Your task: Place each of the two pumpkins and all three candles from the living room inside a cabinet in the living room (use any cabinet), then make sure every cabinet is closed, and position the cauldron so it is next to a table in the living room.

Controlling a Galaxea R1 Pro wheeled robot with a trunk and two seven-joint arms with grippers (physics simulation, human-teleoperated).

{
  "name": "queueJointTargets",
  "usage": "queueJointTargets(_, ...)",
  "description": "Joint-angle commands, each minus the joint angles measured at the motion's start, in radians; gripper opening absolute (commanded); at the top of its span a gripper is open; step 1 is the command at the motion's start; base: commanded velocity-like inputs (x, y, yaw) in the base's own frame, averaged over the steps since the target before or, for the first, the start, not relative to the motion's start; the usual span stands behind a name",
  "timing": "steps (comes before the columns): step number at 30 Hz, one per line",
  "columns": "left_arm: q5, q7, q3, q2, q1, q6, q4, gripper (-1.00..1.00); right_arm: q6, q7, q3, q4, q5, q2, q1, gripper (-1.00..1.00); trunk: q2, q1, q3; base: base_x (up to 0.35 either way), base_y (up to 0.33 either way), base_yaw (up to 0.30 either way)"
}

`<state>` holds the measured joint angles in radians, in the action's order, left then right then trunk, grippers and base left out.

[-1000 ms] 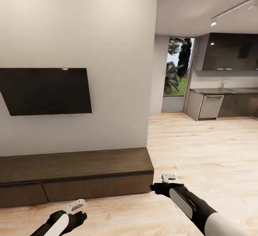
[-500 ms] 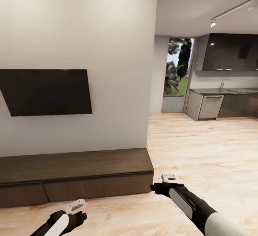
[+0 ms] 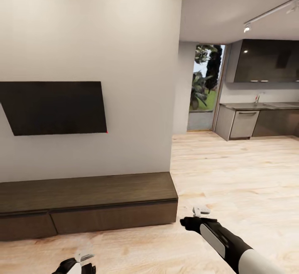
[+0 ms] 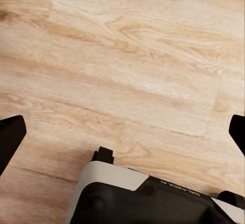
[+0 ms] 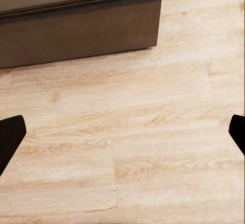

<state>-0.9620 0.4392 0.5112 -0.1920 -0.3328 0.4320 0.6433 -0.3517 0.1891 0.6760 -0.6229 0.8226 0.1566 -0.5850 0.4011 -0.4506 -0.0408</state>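
The long dark-brown cabinet (image 3: 87, 205) sits against the white wall beneath a wall-mounted black screen (image 3: 54, 107), its plain front panels flush and closed, with pale wood floor (image 3: 232, 170) running past it toward a grey kitchen (image 3: 259, 118) in the background. The right gripper (image 3: 198, 212) hangs over the floor just off the cabinet's right end (its wrist view shows the two dark fingertips spread wide, nothing between them, and the cabinet's corner (image 5: 76, 25) ahead). The left gripper (image 3: 83, 259), low at the head view's bottom edge, likewise has its fingertips (image 4: 10, 137) held wide apart over bare planks.
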Motion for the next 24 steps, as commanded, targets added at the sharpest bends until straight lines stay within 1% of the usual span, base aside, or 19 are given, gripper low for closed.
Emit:
queueJointTargets(1,-0.001,-0.017,0.010,0.010,-0.001,-0.030,-0.051,1.00,0.022,0.008,0.009,0.030,0.010,0.001,-0.001,1.00,-0.001,0.001,-0.001,0.000,0.000,0.000)
queueJointTargets(2,0.008,-0.097,0.016,0.032,-0.001,-0.088,-0.150,1.00,0.062,0.006,0.013,0.093,0.009,0.001,-0.001,1.00,-0.001,0.001,-0.001,0.000,0.000,0.000)
queueJointTargets(4,0.025,-0.197,0.021,0.046,-0.001,-0.138,-0.263,1.00,0.108,0.004,0.020,0.168,0.007,0.004,-0.001,1.00,-0.001,0.001,-0.001,0.000,0.000,0.000)
queueJointTargets(5,0.044,-0.251,0.023,0.053,0.000,-0.158,-0.329,1.00,0.146,-0.002,0.025,0.224,0.008,0.004,0.000,1.00,-0.001,0.001,-0.001,0.000,0.000,0.000)
queueJointTargets(7,0.067,-0.288,0.023,0.061,0.001,-0.188,-0.383,1.00,0.201,-0.034,0.029,0.309,0.009,0.002,0.009,1.00,-0.001,0.001,-0.001,0.000,0.000,0.000)
queueJointTargets(8,0.072,-0.297,0.023,0.065,0.002,-0.212,-0.398,1.00,0.225,-0.064,0.030,0.350,0.008,0.001,0.018,1.00,-0.001,0.001,-0.001,0.000,0.000,0.000)
queueJointTargets(9,0.073,-0.300,0.023,0.068,0.003,-0.225,-0.405,1.00,0.234,-0.082,0.030,0.370,0.008,0.000,0.022,1.00,-0.001,0.001,-0.001,0.000,0.000,0.000)
queueJointTargets(10,0.080,-0.318,0.023,0.097,0.006,-0.284,-0.504,1.00,0.271,-0.200,0.030,0.467,0.010,0.001,0.037,1.00,-0.001,0.001,-0.001,0.000,0.000,0.000)
queueJointTargets(11,0.081,-0.321,0.023,0.108,0.007,-0.292,-0.533,1.00,0.275,-0.216,0.030,0.483,0.011,0.001,0.044,1.00,-0.001,0.001,-0.001,0.000,0.000,0.000)
queueJointTargets(13,0.082,-0.323,0.023,0.121,0.012,-0.303,-0.566,1.00,0.281,-0.231,0.030,0.500,0.012,0.001,0.067,1.00,-0.001,0.001,-0.001,0.000,0.000,0.000)
queueJointTargets(14,0.082,-0.323,0.023,0.122,0.014,-0.307,-0.571,1.00,0.283,-0.233,0.029,0.502,0.013,0.001,0.073,1.00,-0.001,0.001,-0.001,0.000,0.000,0.000)
queueJointTargets(15,0.081,-0.324,0.023,0.126,0.015,-0.326,-0.580,1.00,0.307,-0.238,0.029,0.509,0.014,0.002,0.101,1.00,-0.001,0.001,-0.001,0.000,0.000,0.000)
queueJointTargets(16,0.081,-0.324,0.023,0.127,0.017,-0.341,-0.586,1.00,0.323,-0.239,0.029,0.511,0.015,0.001,0.116,1.00,-0.001,0.001,-0.001,0.000,0.000,0.000)
queueJointTargets(19,0.081,-0.324,0.023,0.129,0.019,-0.353,-0.591,1.00,0.354,-0.239,0.028,0.513,0.014,0.002,0.152,1.00,-0.001,0.001,-0.001,0.000,0.000,0.000)
queueJointTargets(24,0.081,-0.324,0.023,0.131,0.032,-0.358,-0.592,1.00,0.371,-0.240,0.028,0.527,0.015,0.003,0.181,1.00,-0.001,0.001,-0.001,0.000,0.000,0.000)
